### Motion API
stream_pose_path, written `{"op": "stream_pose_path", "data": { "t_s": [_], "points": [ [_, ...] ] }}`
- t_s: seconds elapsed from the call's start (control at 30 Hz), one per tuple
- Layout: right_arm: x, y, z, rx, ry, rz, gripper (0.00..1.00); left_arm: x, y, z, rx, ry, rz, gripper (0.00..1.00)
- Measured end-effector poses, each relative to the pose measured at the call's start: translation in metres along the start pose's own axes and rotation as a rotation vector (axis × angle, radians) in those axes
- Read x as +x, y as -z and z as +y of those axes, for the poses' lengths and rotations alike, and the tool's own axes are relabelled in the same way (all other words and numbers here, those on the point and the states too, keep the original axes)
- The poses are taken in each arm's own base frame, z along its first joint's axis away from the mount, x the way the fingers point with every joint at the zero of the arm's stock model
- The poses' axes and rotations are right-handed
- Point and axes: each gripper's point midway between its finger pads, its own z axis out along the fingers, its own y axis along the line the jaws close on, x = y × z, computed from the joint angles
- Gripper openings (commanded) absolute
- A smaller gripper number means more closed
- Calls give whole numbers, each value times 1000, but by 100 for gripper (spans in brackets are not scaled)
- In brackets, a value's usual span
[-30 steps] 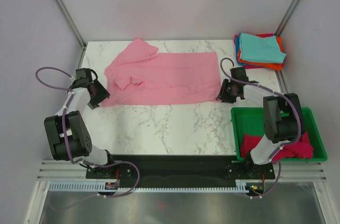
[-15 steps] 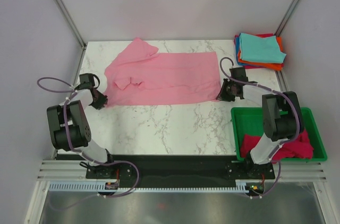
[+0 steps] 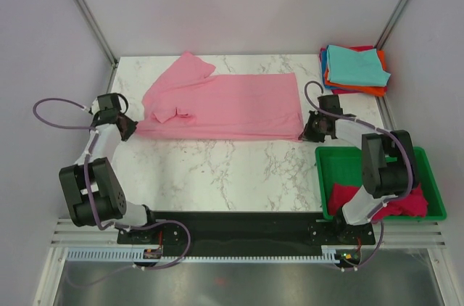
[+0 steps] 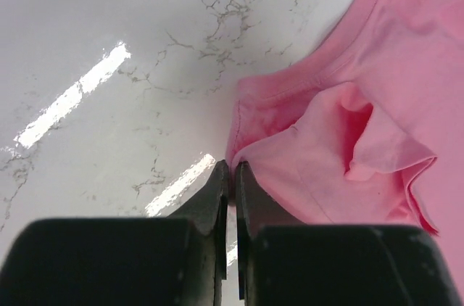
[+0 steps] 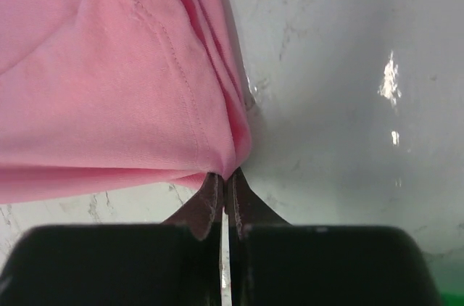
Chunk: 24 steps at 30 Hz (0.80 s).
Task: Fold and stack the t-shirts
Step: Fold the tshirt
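Leftmost, the left hand (image 4: 232,170) is pinched tight on the near-left corner of the light pink t-shirt (image 3: 232,106), which lies spread across the marble tabletop (image 3: 217,168). At the shirt's near-right corner the right hand (image 5: 223,177) is likewise clamped on the hem. Farther right, a stack of folded t-shirts (image 3: 354,68), teal on top, sits in the far corner, and a magenta t-shirt (image 3: 419,203) lies bunched in the green bin (image 3: 338,168).

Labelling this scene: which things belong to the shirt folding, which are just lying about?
Job: light pink t-shirt, left gripper and right gripper pinching it; folded stack; magenta shirt in the green bin.
Lying about: green bin; marble table.
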Motion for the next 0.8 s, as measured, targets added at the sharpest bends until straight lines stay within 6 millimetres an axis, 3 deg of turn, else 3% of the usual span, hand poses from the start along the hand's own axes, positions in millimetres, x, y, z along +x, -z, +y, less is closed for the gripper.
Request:
{"op": "stream_pose_path", "data": {
  "t_s": [0.1, 0.13, 0.17, 0.2, 0.23, 0.27, 0.4, 0.5, 0.57, 0.67, 0.8],
  "points": [
    [6, 6, -3, 12, -3, 6, 2, 3, 6, 2, 4, 0, 8, 18],
    [8, 8, -5, 16, -3, 6, 14, 7, 6, 5, -1, -2, 16, 36],
    [9, 10, -6, 21, -3, 7, 30, 12, 6, 9, -10, -7, 27, 46],
    [10, 11, -7, 26, -5, 7, 49, 16, 7, 12, -20, -6, 37, 51],
    [11, 12, -9, 34, -8, 5, 79, 21, 7, 18, -36, -2, 51, 56],
    [4, 13, -10, 37, -3, -20, 87, 25, 9, 24, -53, -3, 62, 61],
    [-8, 29, -14, 69, 19, -81, 92, 23, 20, 31, -74, -2, 52, 50],
    [-10, 44, -17, 97, 19, -100, 93, 15, 37, 17, -22, -61, 3, 50],
    [-12, 54, -16, 99, 21, -116, 93, 13, 51, -11, 41, -161, -40, 48],
    [-22, 75, -10, 93, 28, -172, 93, 28, 70, -67, 183, -316, -50, 45],
    [-39, 105, 4, 54, 43, -260, 93, 68, 66, -103, 251, -452, 10, 41]
  ]
}}
